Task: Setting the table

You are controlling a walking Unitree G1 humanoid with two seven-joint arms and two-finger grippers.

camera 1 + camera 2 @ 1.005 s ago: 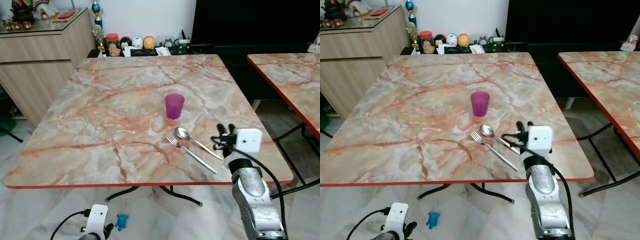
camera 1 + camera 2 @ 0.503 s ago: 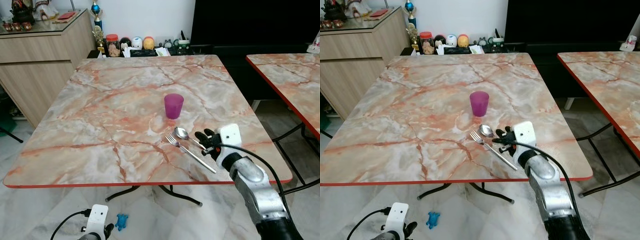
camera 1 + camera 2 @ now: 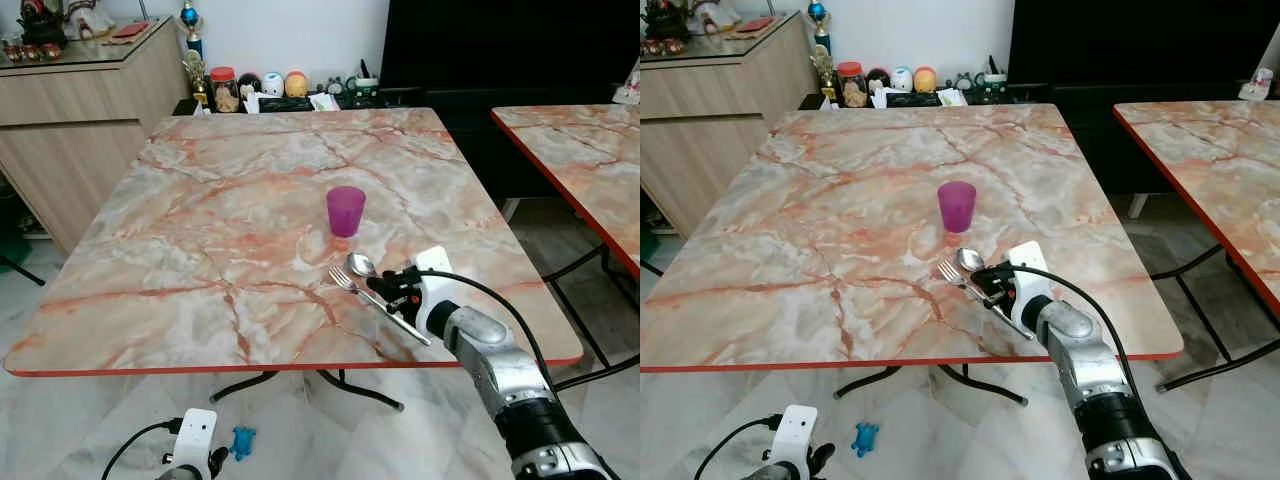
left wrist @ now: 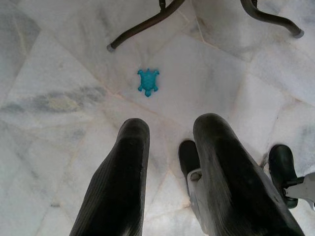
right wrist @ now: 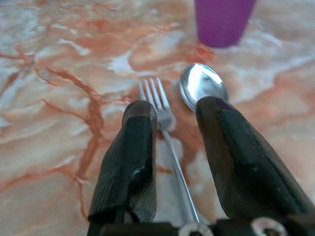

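One fork (image 3: 345, 283), one spoon (image 3: 361, 265), one cup (image 3: 345, 210); right claw (image 5: 173, 147) straddling fork.

My two head eyes look forward and down across the tabletop (image 3: 230, 200), sharing the fork (image 3: 958, 279) ahead of my right tool (image 5: 174, 123). Its wrist camera sits close. My left wrist camera faces the floor (image 4: 59, 98).

Marble table (image 3: 200, 250), purple cup (image 3: 346, 211), fork (image 3: 352, 287) and spoon (image 3: 363, 266) beside it, right gripper (image 3: 392, 289) over their handles, left gripper (image 3: 205, 467) off the table's front edge.
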